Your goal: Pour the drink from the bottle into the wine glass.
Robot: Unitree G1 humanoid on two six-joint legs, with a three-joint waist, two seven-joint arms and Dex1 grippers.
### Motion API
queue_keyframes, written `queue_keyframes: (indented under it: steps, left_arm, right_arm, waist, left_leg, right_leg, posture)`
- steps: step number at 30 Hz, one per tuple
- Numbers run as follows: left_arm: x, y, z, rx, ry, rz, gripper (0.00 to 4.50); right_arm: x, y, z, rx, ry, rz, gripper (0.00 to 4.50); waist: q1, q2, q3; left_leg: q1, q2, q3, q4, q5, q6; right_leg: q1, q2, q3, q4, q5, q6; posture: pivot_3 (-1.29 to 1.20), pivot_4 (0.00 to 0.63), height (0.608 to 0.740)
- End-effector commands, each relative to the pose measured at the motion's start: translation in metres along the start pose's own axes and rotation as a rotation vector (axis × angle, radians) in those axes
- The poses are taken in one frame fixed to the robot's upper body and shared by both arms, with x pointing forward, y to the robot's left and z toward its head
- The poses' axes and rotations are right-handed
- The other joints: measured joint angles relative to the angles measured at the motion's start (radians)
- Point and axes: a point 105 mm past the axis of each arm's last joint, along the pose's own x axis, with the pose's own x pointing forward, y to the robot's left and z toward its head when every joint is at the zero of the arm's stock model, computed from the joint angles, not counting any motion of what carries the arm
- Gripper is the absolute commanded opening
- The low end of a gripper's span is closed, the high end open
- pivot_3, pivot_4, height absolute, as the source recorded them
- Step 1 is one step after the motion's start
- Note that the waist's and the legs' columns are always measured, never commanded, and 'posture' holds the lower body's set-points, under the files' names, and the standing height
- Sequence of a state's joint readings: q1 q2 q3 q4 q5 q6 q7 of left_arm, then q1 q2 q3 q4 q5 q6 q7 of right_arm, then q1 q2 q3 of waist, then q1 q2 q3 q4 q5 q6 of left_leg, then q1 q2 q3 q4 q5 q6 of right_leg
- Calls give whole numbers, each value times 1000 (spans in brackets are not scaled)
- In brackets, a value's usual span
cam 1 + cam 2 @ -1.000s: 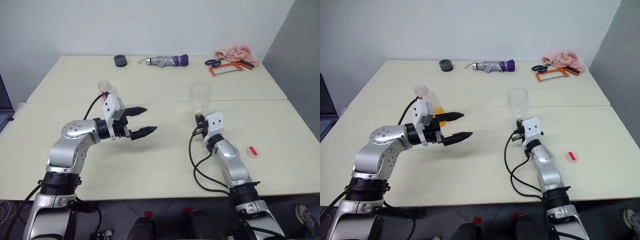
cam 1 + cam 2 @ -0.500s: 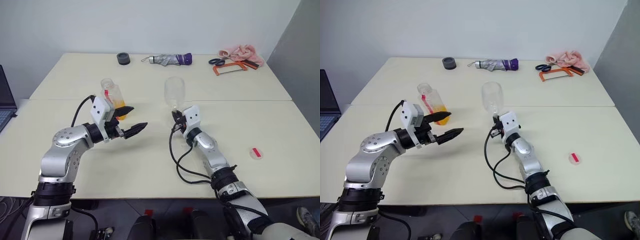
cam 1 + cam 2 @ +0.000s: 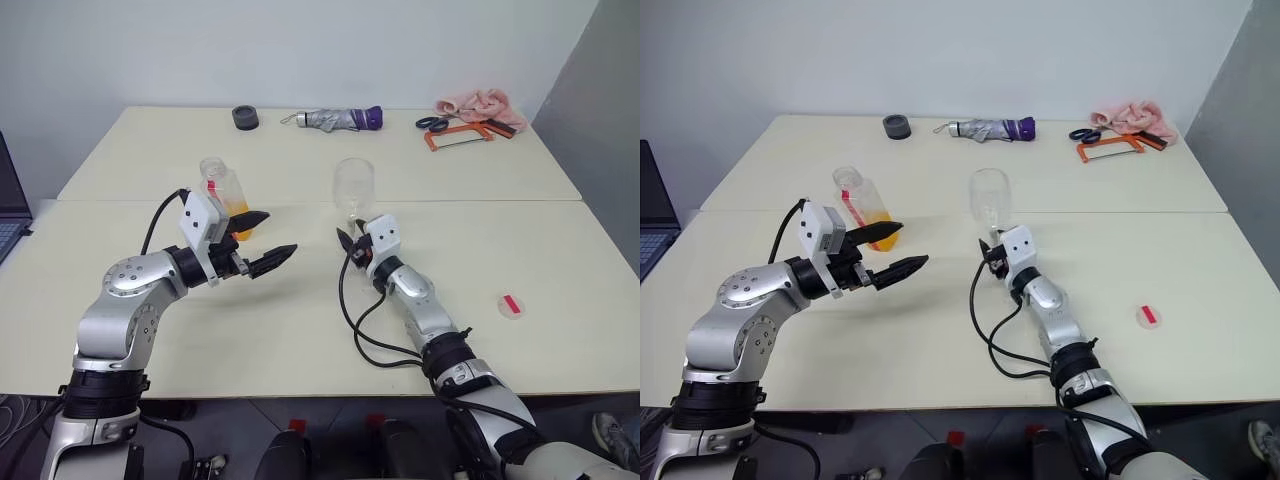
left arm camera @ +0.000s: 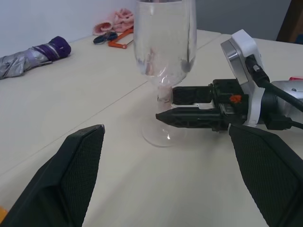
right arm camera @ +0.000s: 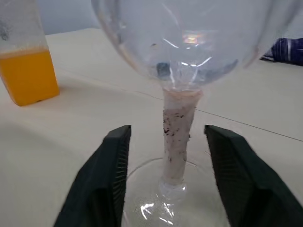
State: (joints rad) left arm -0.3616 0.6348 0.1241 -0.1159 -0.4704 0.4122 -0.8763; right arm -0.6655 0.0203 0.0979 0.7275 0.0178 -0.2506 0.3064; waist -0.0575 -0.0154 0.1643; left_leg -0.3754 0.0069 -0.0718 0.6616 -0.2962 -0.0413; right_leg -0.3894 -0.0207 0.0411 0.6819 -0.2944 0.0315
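1. Right gripper [image 5: 165,184] of mine is sitting at the foot of the clear stemmed wine glass [image 3: 353,190], its two black fingers [image 5: 102,182] standing apart on either side of the thin stem without pressing it.
2. I am seeing the wine glass standing upright on its round foot near the middle of the cream table [image 3: 560,260], close to the seam between the two tabletops, its rounded bowl empty.
3. My left gripper [image 3: 262,240] is hovering above the table with its black fingers spread wide and nothing between them, pointing across toward the glass.
4. I am finding the small clear plastic bottle [image 3: 225,195] with the red label stripe standing upright just behind my left gripper, its neck showing uncapped at the top.
5. I am seeing the translucent orange-yellow drink [image 5: 28,75] filling only the lower part of that bottle.
6. Bottle and glass are standing apart, with bare table between them.
7. Off to my right, a small clear round lid with a red mark [image 3: 511,305] is lying flat on the table, well apart from the glass.
8. Along the far edge I am seeing a dark grey roll of tape [image 3: 244,118], a folded grey and purple umbrella [image 3: 335,120], blue-handled scissors [image 3: 432,123], an orange-framed hacksaw [image 3: 470,135] and a crumpled pink cloth [image 3: 480,102].
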Motion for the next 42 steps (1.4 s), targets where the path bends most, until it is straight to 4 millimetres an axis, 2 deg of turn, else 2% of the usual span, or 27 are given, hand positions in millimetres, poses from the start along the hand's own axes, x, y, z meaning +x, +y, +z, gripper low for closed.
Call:
queue_keyframes:
  steps: [1,3,9,15,20,23,27,32,37,42]
  left_arm:
    - [0,0,19,43,-56,-1,4500]
    - [0,0,20,42,-64,4,4500]
    - [0,-1,26,47,-90,18,4500]
    - [-5,-3,26,48,-108,68,4500]
    - [-13,-7,13,11,-97,137,4500]
    - [-21,-2,0,-15,-80,234,4500]
    - [-41,21,-31,-37,-26,502,4500]
    - [-61,28,-55,-50,13,698,4500]
    - [-66,38,-54,-23,7,752,4500]
    - [-58,54,-47,-28,-20,743,4500]
  right_arm:
    - [-1,0,11,-4,-46,5,3899]
    - [-3,0,9,-1,-43,9,4475]
    - [-20,-9,-1,-12,-4,3,4475]
    - [-53,-18,-8,-75,41,29,4475]
    - [-86,-14,-5,-84,84,79,4475]
    - [-102,-9,-1,-114,103,106,4475]
    - [-118,-3,12,-144,79,136,4475]
    - [-131,13,27,-118,73,292,4475]
    - [-135,27,43,-100,65,419,4475]
    - [-134,37,59,-78,56,519,4475]
  waist:
    - [0,0,0]
    - [0,0,0]
    - [1,0,0]
    - [3,0,0]
    - [7,0,0]
    - [8,0,0]
    - [11,0,0]
    - [19,0,0]
    - [28,0,0]
    - [28,-1,0]
  left_leg:
    - [0,0,0,0,0,0]
    - [0,0,0,0,0,0]
    - [0,0,0,0,0,0]
    - [-1,0,0,0,0,0]
    - [-1,0,-1,0,0,1]
    - [-1,1,-1,0,-1,1]
    - [-1,1,-1,0,-1,1]
    - [-1,1,-1,1,-1,1]
    - [-1,1,-2,1,-1,1]
    - [-1,1,-2,1,0,0]
  right_leg:
    - [0,0,0,0,0,0]
    - [0,0,0,0,0,0]
    - [0,0,0,0,0,0]
    - [0,0,0,-1,0,0]
    - [0,-1,1,-1,0,0]
    - [0,-1,1,-1,0,0]
    - [1,-1,1,-1,0,0]
    - [1,0,0,-1,0,0]
    - [1,0,0,-2,0,0]
    - [2,0,-2,-2,0,0]
  posture:
    - [0,150,740]
    - [0,150,740]
    - [0,150,740]
    - [0,150,740]
    - [0,150,740]
    - [0,150,740]
    - [0,150,740]
    - [0,150,740]
    - [0,150,740]
    - [0,150,740]
